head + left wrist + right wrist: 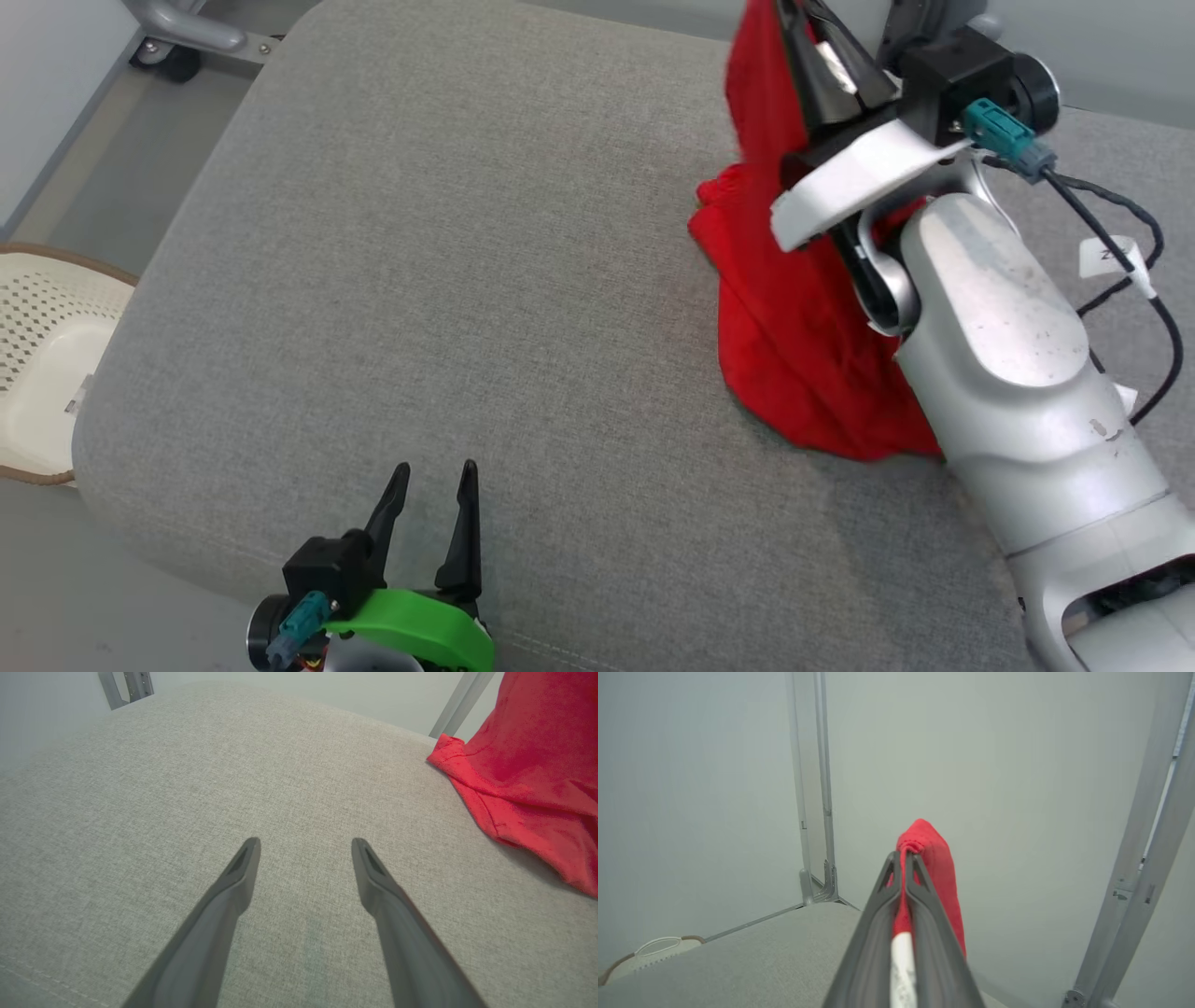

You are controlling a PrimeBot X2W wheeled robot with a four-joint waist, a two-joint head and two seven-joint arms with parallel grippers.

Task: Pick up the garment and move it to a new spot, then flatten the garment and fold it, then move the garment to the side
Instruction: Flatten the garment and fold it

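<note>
Grey woven upholstery covers the broad cushion (448,280) that serves as the work surface, with a pale wall behind it. In the head view the top edge cuts off the fingertips of the right gripper (822,56). The silver right forearm (1008,373) covers the right side of the red garment (794,355), so its full outline cannot be made out.

The right wrist view settles the grip: the two fingers are pressed together on a fold of the cloth, and a small bunch pokes out past the tips. A white strip lies between the fingers nearer the wrist, possibly a label, too blurred to read.

Grey metal frame posts (822,788) stand beyond those fingertips. A black cable (1134,252) with a white tag loops beside the wrist. A pale perforated basket (42,355) with a brown rim sits off the cushion's edge, out to the left of the left gripper (435,467). That gripper's fingers are spread apart, hold nothing, and hover low over bare cushion.

The garment hangs from the right gripper in a bright red drape. Its lower part lies crumpled on the cushion under the wrist, and a hemmed edge shows to the right of the left fingers.
</note>
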